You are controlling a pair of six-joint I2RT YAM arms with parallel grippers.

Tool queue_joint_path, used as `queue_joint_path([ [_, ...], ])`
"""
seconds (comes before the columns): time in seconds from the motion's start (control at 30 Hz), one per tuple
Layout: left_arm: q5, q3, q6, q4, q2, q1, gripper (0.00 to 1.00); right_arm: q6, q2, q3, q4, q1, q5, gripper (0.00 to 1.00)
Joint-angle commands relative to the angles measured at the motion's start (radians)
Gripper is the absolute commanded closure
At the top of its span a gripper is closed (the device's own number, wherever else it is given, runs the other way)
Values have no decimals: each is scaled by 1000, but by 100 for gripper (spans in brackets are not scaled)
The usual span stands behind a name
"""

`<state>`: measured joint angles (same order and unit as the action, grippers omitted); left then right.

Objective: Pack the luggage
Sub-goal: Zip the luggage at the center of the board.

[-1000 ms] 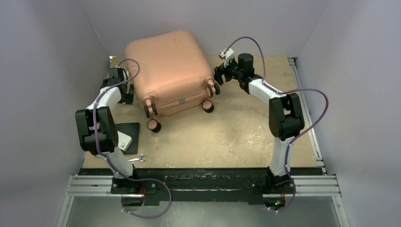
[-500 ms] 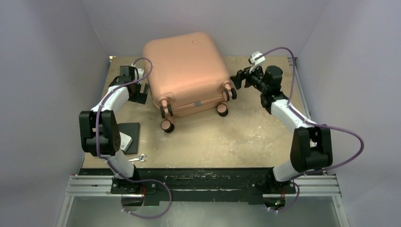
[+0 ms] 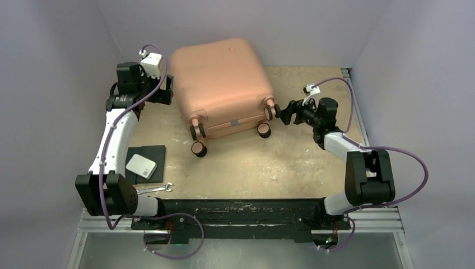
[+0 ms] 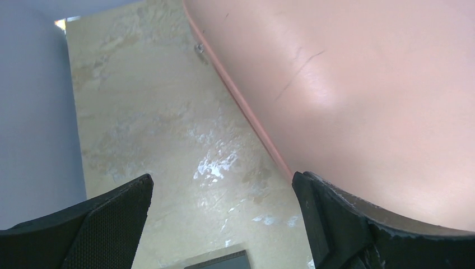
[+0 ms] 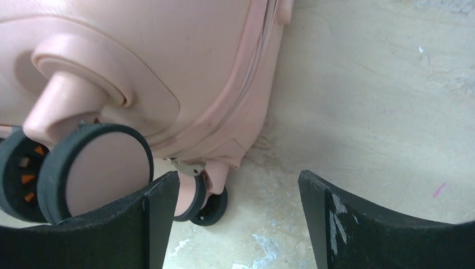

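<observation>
Grey walls enclose a tan bench point(image 3: 302, 162). The luggage point(image 3: 221, 78) lies shut at the back centre, with its wheels toward the arms. The left claw point(image 4: 221, 185) is released, just beside the shell's left side. The right claw point(image 5: 238, 179) is also spread apart, next to the near-right wheel point(image 5: 103, 171). A wrench point(image 3: 157, 189) lies near the left base.

I'm in a robot test cell, lab-type setup: plain grey walls point(image 3: 56, 84) box in 3 sides of my scuffed plywood table point(image 3: 269, 162), alu rail frame point(image 3: 375, 222) along frame bottom, purple cables point(image 3: 424, 168) looping loose, spanner point(image 3: 159, 188) lower left.
</observation>
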<state>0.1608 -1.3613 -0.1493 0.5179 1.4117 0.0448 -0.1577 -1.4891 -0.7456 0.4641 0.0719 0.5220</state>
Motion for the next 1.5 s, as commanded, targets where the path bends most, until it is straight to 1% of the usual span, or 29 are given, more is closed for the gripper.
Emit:
queue_joint_path([
  [0.0, 118, -2, -2, 3, -74, 3, 1, 7, 9, 51, 48, -9, 99, 21],
  [0.1, 168, -8, 0, 21, -82, 3, 1, -5, 1, 103, 165, -6, 185, 26],
  [0.2, 195, -5, 6, 27, -83, 3, 1, -9, -9, 150, 285, 4, 220, 27],
  [0.27, 205, 4, 10, 28, -88, 2, 1, -3, -14, 161, 327, 19, 227, 27],
  [0.5, 229, 34, 37, 9, -111, 1, 1, 18, -34, 153, 388, 133, 93, 26],
  [0.6, 243, 26, 43, 14, -113, 1, 1, 17, -75, 135, 427, 149, 19, 26],
  [0.73, 249, 5, 37, 30, -130, -1, 1, 1, -138, 121, 474, 154, -22, 30],
  [0.87, 253, -29, 30, 57, -147, -12, 1, -17, -170, 121, 534, 167, -22, 44],
  [0.93, 262, -43, 27, 67, -152, -17, 1, -29, -172, 133, 579, 171, -8, 52],
  [1.03, 270, -60, 14, 82, -159, -35, 1, -32, -166, 150, 634, 180, 16, 62],
  [1.07, 272, -65, 10, 88, -160, -36, 1, -32, -162, 160, 652, 182, 19, 66],
  [1.13, 276, -75, 4, 96, -159, -74, 1, -30, -159, 171, 673, 187, 21, 76],
  [1.23, 288, -92, -8, 109, -153, -100, 1, -30, -173, 161, 645, 190, -4, 82],
  [1.3, 284, -107, -15, 116, -146, -122, 1, -27, -180, 148, 604, 190, -58, 82],
  [1.33, 280, -116, -19, 119, -143, -138, 1, -27, -183, 143, 593, 190, -88, 81],
  [1.37, 273, -122, -21, 119, -142, -150, 1, -29, -183, 141, 587, 191, -93, 76],
  [1.4, 264, -128, -25, 121, -141, -163, 1, -36, -183, 140, 582, 191, -72, 68],
  [1.47, 249, -134, -31, 122, -141, -182, 1, -87, -185, 137, 591, 190, -33, 57],
])
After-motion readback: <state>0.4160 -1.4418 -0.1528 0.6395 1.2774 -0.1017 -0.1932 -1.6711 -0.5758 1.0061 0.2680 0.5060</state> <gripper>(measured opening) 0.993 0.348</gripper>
